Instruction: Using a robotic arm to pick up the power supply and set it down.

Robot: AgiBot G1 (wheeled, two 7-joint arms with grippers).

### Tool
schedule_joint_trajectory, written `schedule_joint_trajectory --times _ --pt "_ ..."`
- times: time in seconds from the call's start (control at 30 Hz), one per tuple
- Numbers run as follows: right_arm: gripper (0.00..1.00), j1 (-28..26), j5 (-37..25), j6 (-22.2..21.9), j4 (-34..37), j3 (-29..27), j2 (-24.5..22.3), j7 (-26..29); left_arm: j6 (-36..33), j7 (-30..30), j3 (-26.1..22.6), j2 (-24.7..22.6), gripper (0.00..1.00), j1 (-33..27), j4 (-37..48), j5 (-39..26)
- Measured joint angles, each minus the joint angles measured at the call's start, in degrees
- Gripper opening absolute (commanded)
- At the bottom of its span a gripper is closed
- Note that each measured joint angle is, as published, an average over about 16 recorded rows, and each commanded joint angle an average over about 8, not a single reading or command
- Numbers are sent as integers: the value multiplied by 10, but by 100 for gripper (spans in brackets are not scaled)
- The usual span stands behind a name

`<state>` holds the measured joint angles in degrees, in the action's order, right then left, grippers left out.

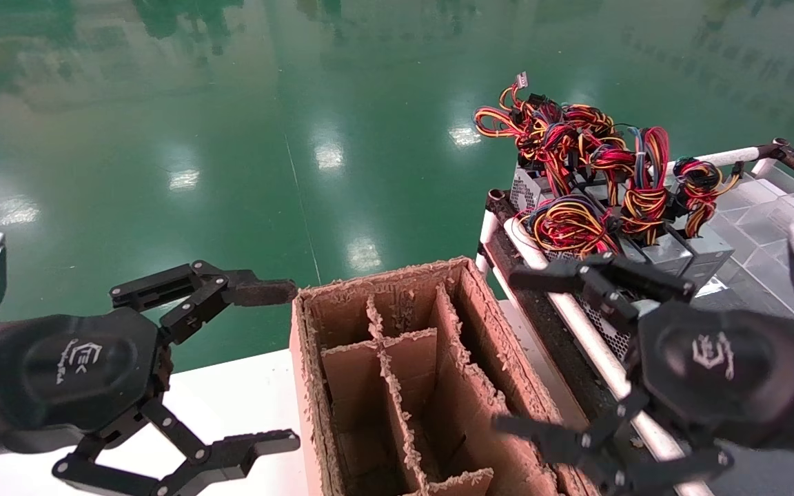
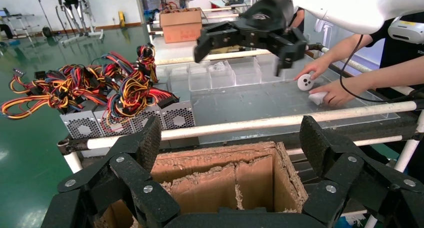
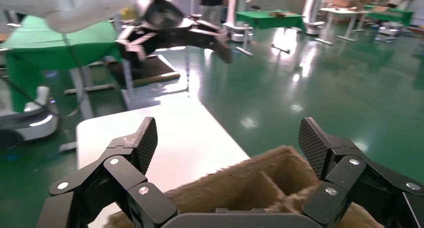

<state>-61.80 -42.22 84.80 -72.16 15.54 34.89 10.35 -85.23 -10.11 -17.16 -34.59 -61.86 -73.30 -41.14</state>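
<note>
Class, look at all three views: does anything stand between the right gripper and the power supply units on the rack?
Nothing visible does. The right gripper, open, hovers over the rack's white rail, just short of the power supply; only open air separates them.

white logos on left claw [image 1: 183, 362], right claw [image 1: 542, 351]; lettering unreadable.

A divided cardboard box [image 1: 397, 372] sits on the table [image 1: 231, 406], centre near. Right of it stands a rack [image 1: 576, 331], with power supplies [image 1: 686, 251] at its far end under their wire bundles [image 1: 590, 165].
</note>
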Motion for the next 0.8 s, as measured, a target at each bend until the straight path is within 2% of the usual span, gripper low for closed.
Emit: schedule_joint_trajectory --times 0.8 --pt "100 3 5 10 -16 6 2 5 0 0 0 0 100 0 0 0"
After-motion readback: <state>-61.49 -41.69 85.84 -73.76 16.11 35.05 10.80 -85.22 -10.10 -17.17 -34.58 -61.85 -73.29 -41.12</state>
